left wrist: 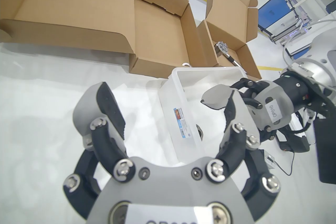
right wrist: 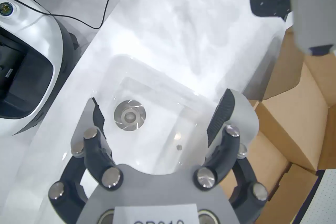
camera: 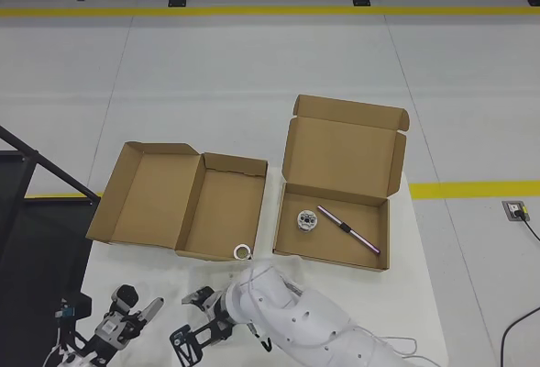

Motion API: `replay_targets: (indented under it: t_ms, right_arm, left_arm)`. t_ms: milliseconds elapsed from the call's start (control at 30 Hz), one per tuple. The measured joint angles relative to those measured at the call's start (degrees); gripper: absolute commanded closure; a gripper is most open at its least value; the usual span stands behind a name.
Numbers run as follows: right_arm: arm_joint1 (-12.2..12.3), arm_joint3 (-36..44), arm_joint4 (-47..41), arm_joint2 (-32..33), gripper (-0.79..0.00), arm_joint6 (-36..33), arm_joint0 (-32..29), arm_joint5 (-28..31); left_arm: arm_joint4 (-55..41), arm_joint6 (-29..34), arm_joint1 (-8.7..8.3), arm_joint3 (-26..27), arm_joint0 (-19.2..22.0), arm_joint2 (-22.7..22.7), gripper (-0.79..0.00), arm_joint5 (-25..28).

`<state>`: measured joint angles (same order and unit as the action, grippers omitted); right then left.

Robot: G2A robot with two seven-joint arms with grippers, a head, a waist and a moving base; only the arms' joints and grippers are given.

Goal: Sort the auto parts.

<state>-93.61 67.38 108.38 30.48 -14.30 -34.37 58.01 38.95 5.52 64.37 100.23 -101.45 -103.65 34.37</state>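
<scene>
Right jaws: spread wide, empty, poised above a clear rectangular plastic tub [right wrist: 147, 70] on the white surface. Item: round silver metal disc with raised hub [right wrist: 129, 115], flat on the tub floor, below the jaws, nearer one than the other. Left jaws: spread wide, empty, tub just ahead. Handling, as judged: centre over the disc, descend straight, clear the walls, close across its rim.

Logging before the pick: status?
Jaws open on left gripper and right gripper. Right over clear bin; round metal part lies inside, ungrasped. Bin walls may crowd the descent.
</scene>
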Motion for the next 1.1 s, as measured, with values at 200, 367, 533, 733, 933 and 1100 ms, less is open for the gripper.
replay_targets:
  t_ms: [200,367,533,733,933,1100]
  right_arm:
    - [-1.3,-0.1,-8.5,0.3,-0.625,-13.8,0.0,0.0]
    - [-2.4,-0.7,-14.6,-0.4,-0.520,-21.8,0.8,0.0]
    - [-3.3,-3.0,-21.3,-2.5,-0.542,-27.9,2.3,0.0]
    - [-5.1,-8.9,-28.8,-4.4,-0.477,-32.5,5.2,-0.5]
    - [-7.3,-14.7,-32.4,-6.8,-0.382,-34.0,7.6,-2.0]
    - [-8.9,-18.0,-33.3,-8.2,-0.394,-34.6,8.4,-3.4]
  left_arm:
    - [0.1,0.2,0.00,-0.1,0.2,0.2,-0.785,-0.2]
    - [0.0,0.3,-0.02,-0.1,0.3,0.2,-0.785,-0.2]
    - [0.0,0.3,-0.02,-0.2,0.3,0.2,-0.785,-0.3]
    - [0.0,0.3,-0.03,-0.2,0.4,0.3,-0.785,-0.2]
    - [-0.1,0.2,-0.04,-0.3,0.3,0.2,-0.785,-0.3]
    - [-0.4,0.3,-0.08,-0.3,0.4,0.0,-0.785,0.0]
